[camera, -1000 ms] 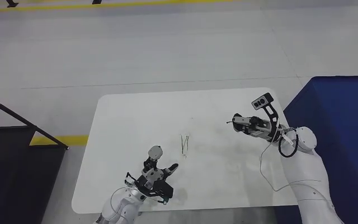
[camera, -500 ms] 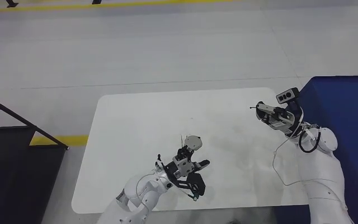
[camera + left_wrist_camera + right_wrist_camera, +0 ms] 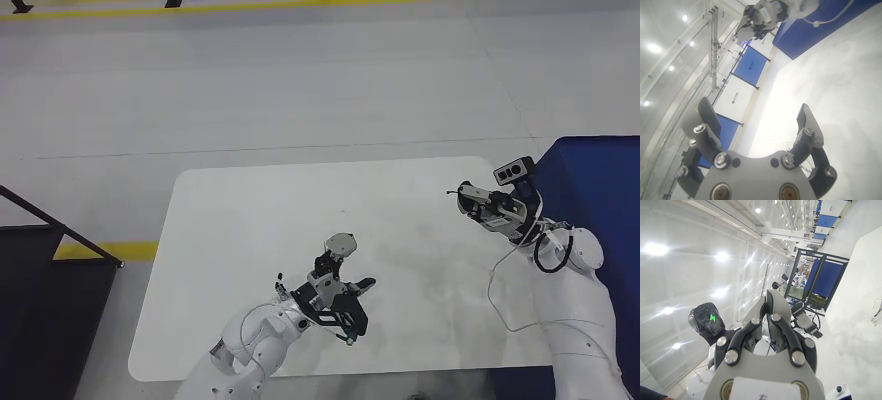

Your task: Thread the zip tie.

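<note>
Counting two grippers above one white table (image 3: 250,220): left gripper (image 3: 753,103) jaws spread wide, gripping nothing; right gripper (image 3: 767,294) jaws pressed together, whether pinching anything unclear.

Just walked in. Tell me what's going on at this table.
A two-armed robot is set to thread a zip tie at a white table. Its left end effector hangs open over the table's near middle, holding nothing. The right end effector is shut, raised near the table's far right corner; whether it pinches anything is unclear. On the table lie thin dark strands, likely zip ties. No threading is under way yet.
</note>
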Available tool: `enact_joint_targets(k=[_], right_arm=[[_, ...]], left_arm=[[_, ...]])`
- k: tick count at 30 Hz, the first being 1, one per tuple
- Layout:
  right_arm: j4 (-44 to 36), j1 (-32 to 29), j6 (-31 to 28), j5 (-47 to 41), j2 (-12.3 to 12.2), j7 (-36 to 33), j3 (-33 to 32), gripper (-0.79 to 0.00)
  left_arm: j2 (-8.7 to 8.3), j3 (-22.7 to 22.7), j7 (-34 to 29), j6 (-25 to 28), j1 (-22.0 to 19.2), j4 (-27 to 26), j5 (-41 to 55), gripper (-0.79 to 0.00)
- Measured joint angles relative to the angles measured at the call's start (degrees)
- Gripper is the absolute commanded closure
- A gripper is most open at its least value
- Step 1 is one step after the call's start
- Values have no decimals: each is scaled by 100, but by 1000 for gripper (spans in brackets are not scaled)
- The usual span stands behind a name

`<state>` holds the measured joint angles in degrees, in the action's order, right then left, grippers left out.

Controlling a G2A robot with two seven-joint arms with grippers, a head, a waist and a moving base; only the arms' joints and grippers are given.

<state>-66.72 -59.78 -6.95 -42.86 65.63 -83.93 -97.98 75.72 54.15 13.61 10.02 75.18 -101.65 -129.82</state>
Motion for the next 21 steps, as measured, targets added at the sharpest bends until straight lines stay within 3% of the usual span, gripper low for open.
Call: enact_joint_targets(k=[3,7,11,14,18,21], right_arm=[[0,0,0,0,0,0,0,0],[0,0,0,0,0,0,0,0],[0,0,0,0,0,0,0,0],[0,0,0,0,0,0,0,0],[0,0,0,0,0,0,0,0],[0,0,0,0,0,0,0,0]], left_arm=[[211,-203,-1186,503,-533,129,1164,-785],[483,-248,-2585,554,-1274,630,3123,-785],[612,-219,-4066,569,-1481,1122,5068,-785],[608,-220,-4217,584,-1472,1088,5589,-785],[619,-197,-3868,551,-1445,1115,4912,-785],[685,-75,-4445,268,-1491,1254,5430,-785]])
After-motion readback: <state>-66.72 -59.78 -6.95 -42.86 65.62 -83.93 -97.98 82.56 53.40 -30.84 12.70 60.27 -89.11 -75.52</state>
